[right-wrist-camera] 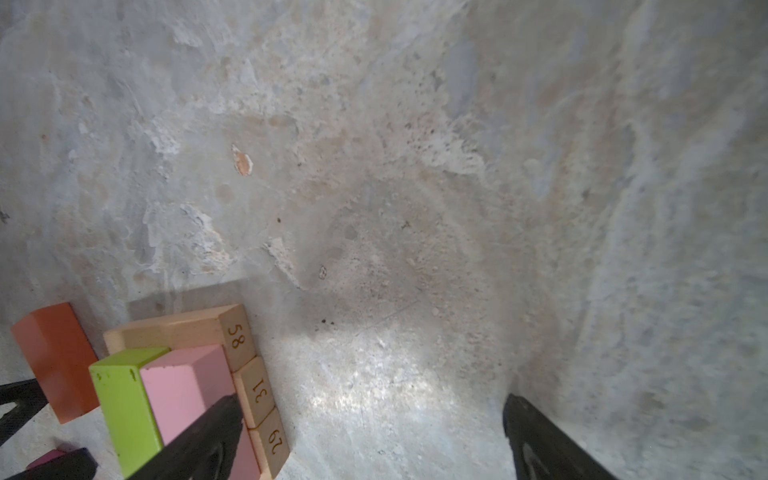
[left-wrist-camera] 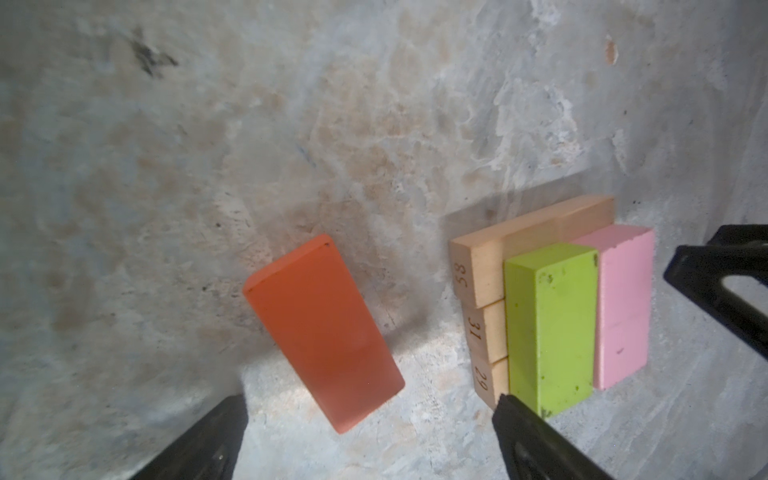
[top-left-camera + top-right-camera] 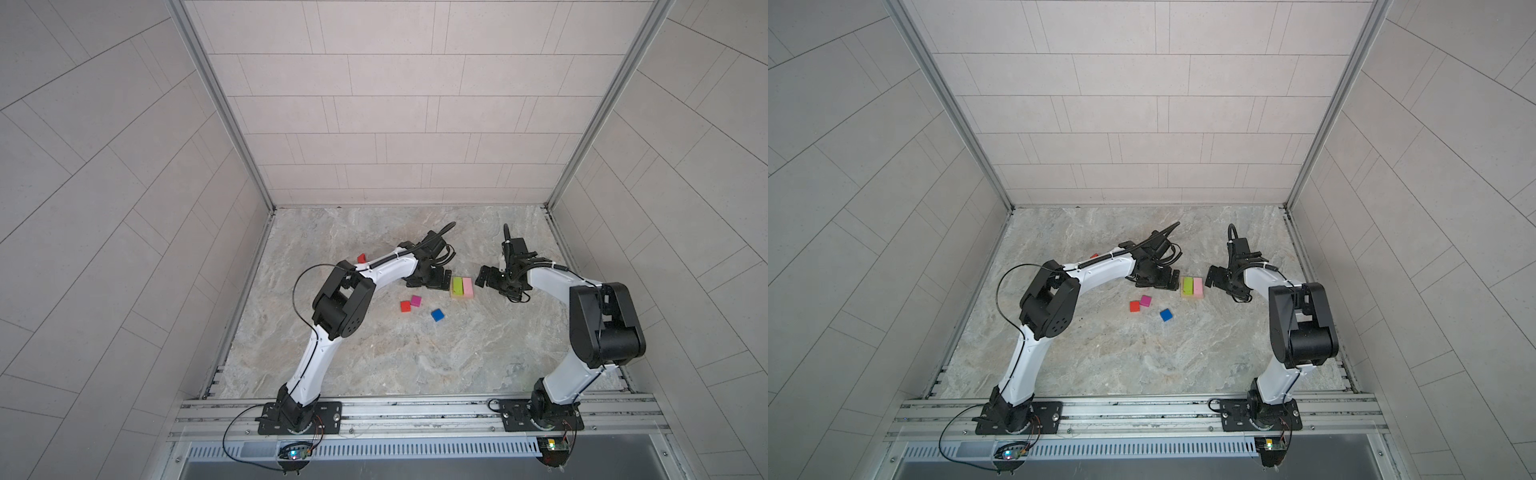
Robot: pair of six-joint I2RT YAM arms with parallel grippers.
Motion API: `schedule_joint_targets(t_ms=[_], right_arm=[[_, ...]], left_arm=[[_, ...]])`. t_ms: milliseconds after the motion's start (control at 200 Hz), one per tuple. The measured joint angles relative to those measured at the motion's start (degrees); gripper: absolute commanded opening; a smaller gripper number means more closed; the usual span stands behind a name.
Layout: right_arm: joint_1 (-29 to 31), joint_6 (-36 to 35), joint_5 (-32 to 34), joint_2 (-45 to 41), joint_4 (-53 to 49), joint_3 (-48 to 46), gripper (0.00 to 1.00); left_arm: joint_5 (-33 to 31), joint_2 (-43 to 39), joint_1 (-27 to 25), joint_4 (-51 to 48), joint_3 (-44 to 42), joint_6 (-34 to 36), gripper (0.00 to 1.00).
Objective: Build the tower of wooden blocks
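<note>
Listing items, tower job, early stage.

1. wood block tower (image 3: 462, 287): sitting on table (image 3: 374, 353) between the two arms, two layers only. Base: three tan bars (image 2: 482, 328), flat, side by side, touching. Top: lime oblong (image 2: 548, 328) + pink oblong (image 2: 623, 307), lying crosswise, touching each other. One strip of tan is showing bare on the lime side.
2. orange oblong (image 2: 320, 328): lying flat on table just beside the pile, apart from it, skewed vs. the bars.
3. left end effector (image 2: 370, 397): jaws standing wide apart, gripping nothing, straddling the orange oblong. One finger (image 2: 528, 436) is sitting just beside the tan bars.
4. right end effector (image 1: 370, 398): also gaping wide, empty, hovering on the pink side. Can't tell whether its near finger (image 1: 199, 440) is touching pink.
5. Loose stock: red cube (image 3: 405, 306) + magenta cube (image 3: 416, 301) lying almost touching, blue cube (image 3: 437, 315) near them, red notched piece (image 3: 361, 258) partly hiding behind left arm.

Risks (judgement only):
- Orange is lying askew, so jaws closing on its corners are prob. twisting it or squeezing it out.
- Finger next to pile: closing or lifting is risking a nudge. Bars look loose, so base could be splaying and lime/pink tipping.
- Seating orange on the bare strip looks a tight fit. Sideways pushing is risking shoving lime + pink off the far edge.
- Both end effectors are flanking one small pile, risking a clash if both are moving in.
</note>
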Motion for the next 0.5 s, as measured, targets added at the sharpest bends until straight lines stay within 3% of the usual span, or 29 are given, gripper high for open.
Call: schedule_joint_targets(t_ms=[500], right_arm=[[0.42, -0.46, -0.66, 0.31, 0.33, 0.00, 0.98]], left_arm=[[-3.85, 1.29, -0.46, -0.81, 1.99, -1.40, 1.00]])
